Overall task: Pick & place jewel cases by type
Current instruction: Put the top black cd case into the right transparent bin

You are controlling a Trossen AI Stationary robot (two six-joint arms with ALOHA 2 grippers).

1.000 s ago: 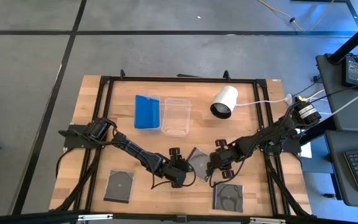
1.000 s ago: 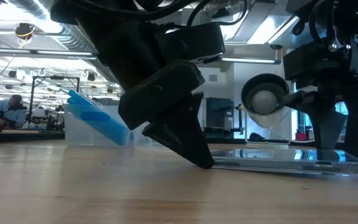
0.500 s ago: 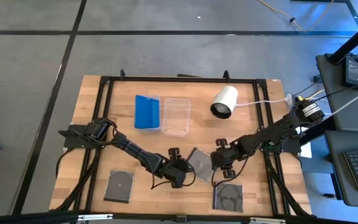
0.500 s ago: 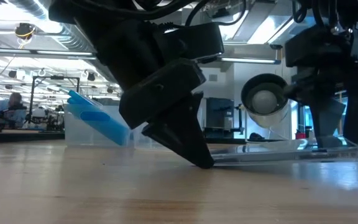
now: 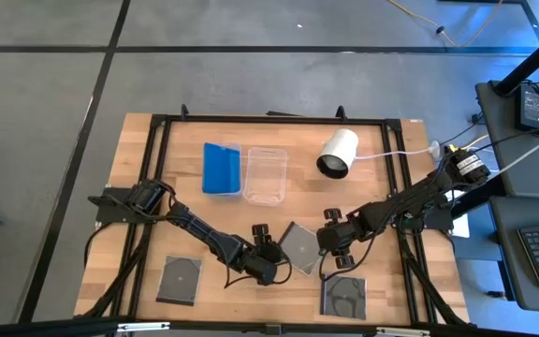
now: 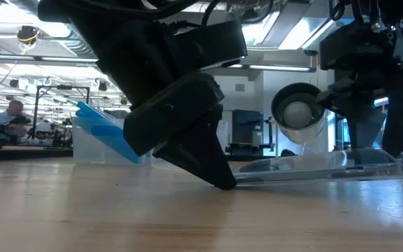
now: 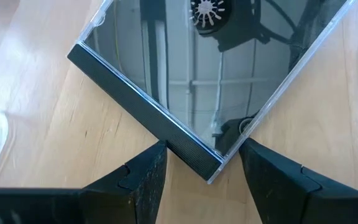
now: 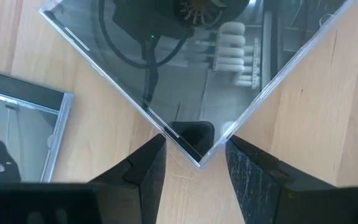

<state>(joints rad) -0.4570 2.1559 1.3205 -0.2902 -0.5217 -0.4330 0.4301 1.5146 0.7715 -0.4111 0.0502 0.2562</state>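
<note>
A dark jewel case (image 5: 299,245) lies mid-table between my two grippers. My right gripper (image 5: 322,245) is part open around the corner that faces the table's right. My left gripper (image 5: 277,255) is open, and its fingers stand on either side of the opposite corner (image 7: 211,167) with their tips on the table. Two more dark cases lie flat, one near left (image 5: 178,279) and one near right (image 5: 344,296). A blue case (image 5: 220,168) leans inside a clear tub. My right gripper has the dark case's right-hand corner (image 8: 185,142) between its two fingers, one on each edge that meets there, coming slanting down from the table's right. That end (image 6: 380,166) is raised off the table and the opposite end (image 6: 245,183) rests on the wood. My left gripper's fingertips (image 7: 159,149) stand close against the two edges of the left-hand corner; whether they touch, I cannot tell.
A second clear tub (image 5: 265,174) stands beside the one with the blue case, toward the far edge. A white cylinder (image 5: 338,153) lies at far right with a cable. A black frame (image 5: 269,120) runs round the table. Bare wood shows at near centre.
The right gripper has risen a little, and the case's right-hand end has come up off the table while its left-hand end stayed down. The case now tilts. The left gripper has shifted slightly toward the table's near left.
</note>
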